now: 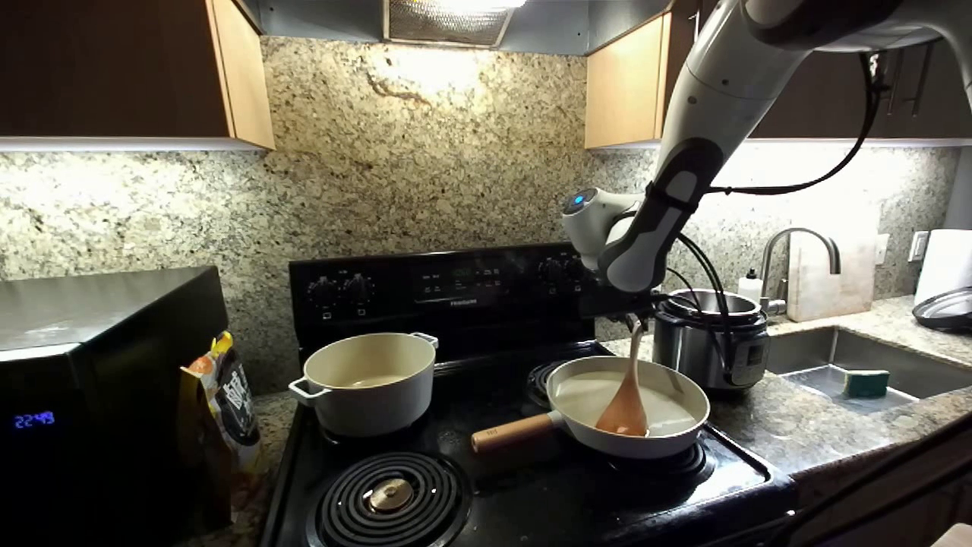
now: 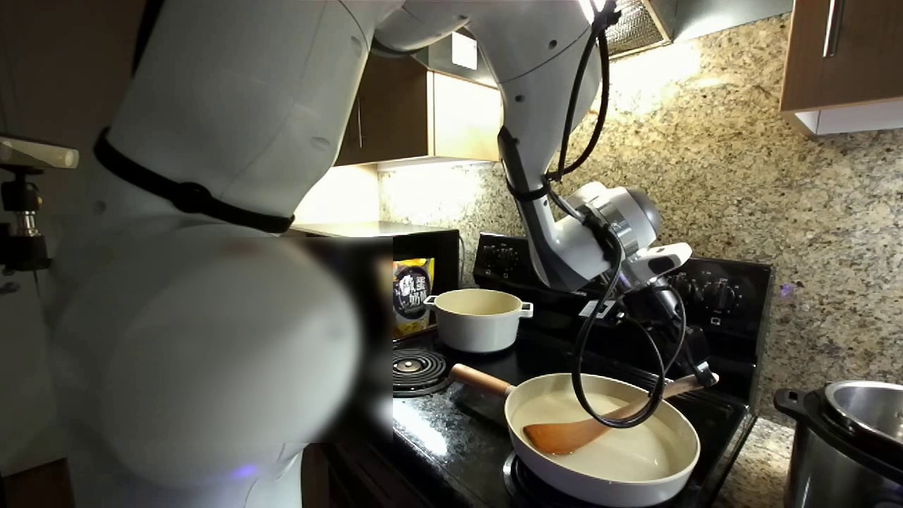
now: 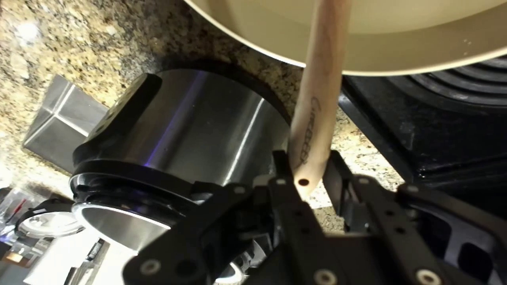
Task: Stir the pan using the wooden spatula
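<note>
Left of the stove [image 1: 524, 501], in an exterior view, stands a crinkled bag [image 1: 239, 403], its contents hidden. At the stove's back left sits the deep pot [image 1: 376, 410], round and two-eared, its smooth cream lining showing. Farther right, on a coil burner [image 1: 687, 460], is the shallow cream pan [image 1: 645, 447], wooden handle pointing left; a thin liquid seems to cover its floor, though glare leaves that unsure. The spatula [image 1: 627, 406] slants in it, broad orange-brown blade down, and the gripper [image 3: 307, 164] pinches its paler, pierced handle end. Next comes a drum-shaped steel cooker [image 1: 680, 353], open on top, then, in the speckled stone counter [image 1: 812, 441], a steel sink [image 1: 911, 365] holding a two-toned sponge [image 1: 866, 384].
</note>
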You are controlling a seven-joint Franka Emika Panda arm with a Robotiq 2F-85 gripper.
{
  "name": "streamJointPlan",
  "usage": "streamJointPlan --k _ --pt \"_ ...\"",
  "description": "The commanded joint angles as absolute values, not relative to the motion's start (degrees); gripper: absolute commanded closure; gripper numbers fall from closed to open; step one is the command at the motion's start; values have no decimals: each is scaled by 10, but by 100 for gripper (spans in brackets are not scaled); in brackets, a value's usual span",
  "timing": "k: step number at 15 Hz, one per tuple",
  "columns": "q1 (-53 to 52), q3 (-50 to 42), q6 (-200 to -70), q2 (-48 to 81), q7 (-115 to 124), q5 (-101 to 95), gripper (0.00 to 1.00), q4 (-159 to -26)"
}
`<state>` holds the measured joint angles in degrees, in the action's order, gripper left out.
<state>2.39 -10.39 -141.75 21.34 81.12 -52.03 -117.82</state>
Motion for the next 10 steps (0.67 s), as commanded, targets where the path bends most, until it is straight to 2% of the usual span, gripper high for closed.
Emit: streamJointPlan --k 1,10 --pt "37 -97 -1449 197 758 -498 93 -1200" --pt "49 -98 -1483 210 619 -385 93 -1195"
